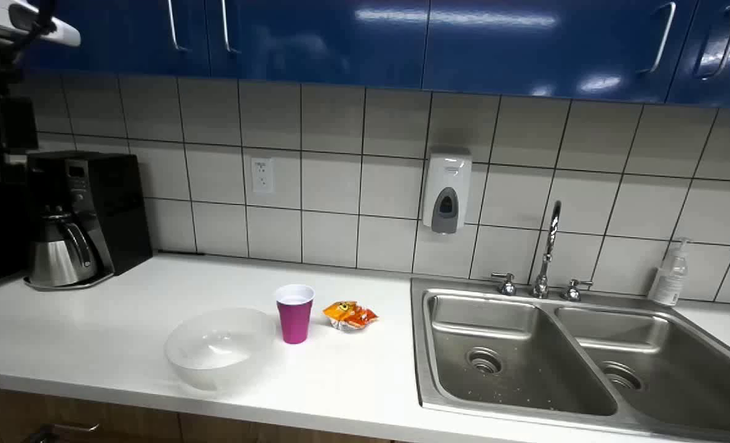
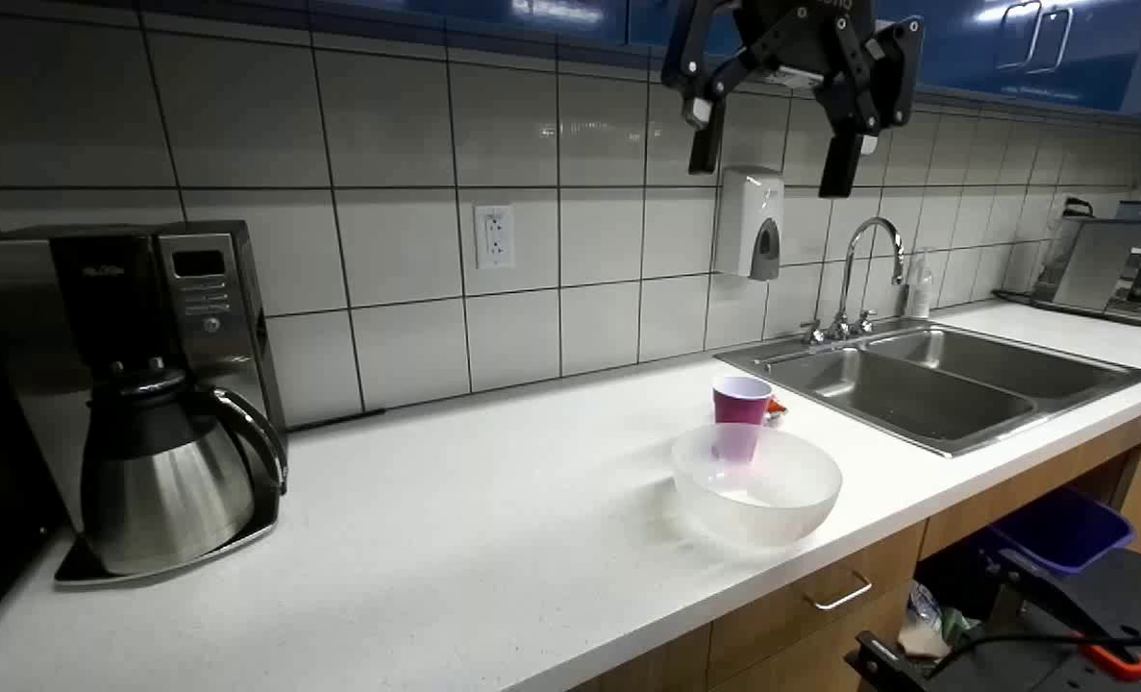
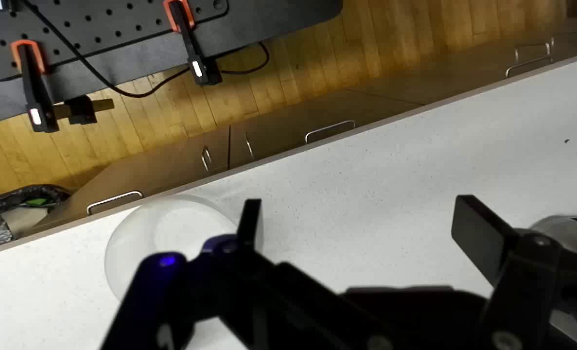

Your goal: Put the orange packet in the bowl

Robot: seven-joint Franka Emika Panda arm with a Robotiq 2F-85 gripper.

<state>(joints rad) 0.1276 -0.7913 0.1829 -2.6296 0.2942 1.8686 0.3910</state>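
The orange packet (image 1: 349, 315) lies crumpled on the white counter, right of the pink-magenta cup in an exterior view. Only a small red-orange bit of the packet (image 2: 775, 408) shows behind the cup in an exterior view. The packet is not visible in the wrist view. The translucent whitish bowl (image 1: 195, 371) stands near the counter's front edge beside the cup; it also shows in an exterior view (image 2: 753, 517) and in the wrist view (image 3: 132, 243). My gripper (image 2: 772, 168) is open and empty, high above the counter; its spread fingers show in the wrist view (image 3: 361, 216).
The pink-magenta cup (image 1: 294, 321) stands upright between bowl and packet. A steel double sink (image 1: 419, 344) with a faucet (image 1: 549, 246) lies beyond the packet. A coffee maker (image 2: 128, 317) stands at the far left. A soap dispenser (image 1: 448, 191) hangs on the tiled wall under blue cabinets.
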